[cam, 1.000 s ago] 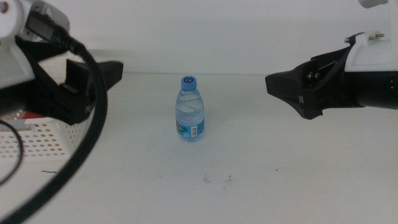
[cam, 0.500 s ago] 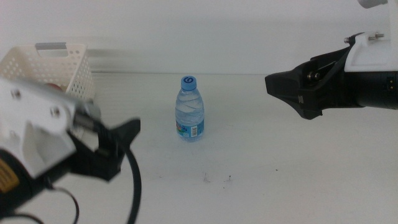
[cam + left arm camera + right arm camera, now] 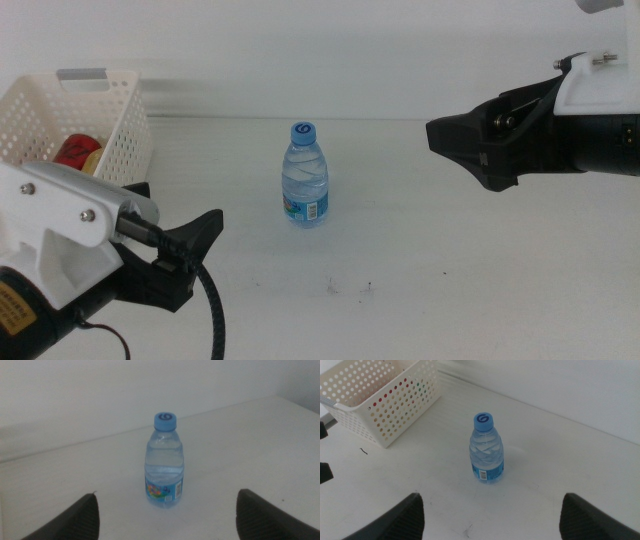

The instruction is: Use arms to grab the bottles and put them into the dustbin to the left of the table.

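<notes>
With the water bottle [image 3: 305, 175] upright mid-table [image 3: 450, 300] and both empty grippers spread wide (right gripper [image 3: 445, 135] hovering well aside), the left gripper [image 3: 200, 240] should straddle its body squarely before closing, then carry to the dustbin [image 3: 125, 135].

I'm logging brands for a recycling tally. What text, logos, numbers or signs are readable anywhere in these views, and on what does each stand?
"6" or "G", a single swirl mark, cannot tell which: on the blue cap of the water bottle.
Bottle's label: colourful print and a barcode patch, too small and blurred to read.
Red item in the white basket: no legible print.
Left arm and right claw: a yellow label and a small pale mark, neither legible.
</notes>
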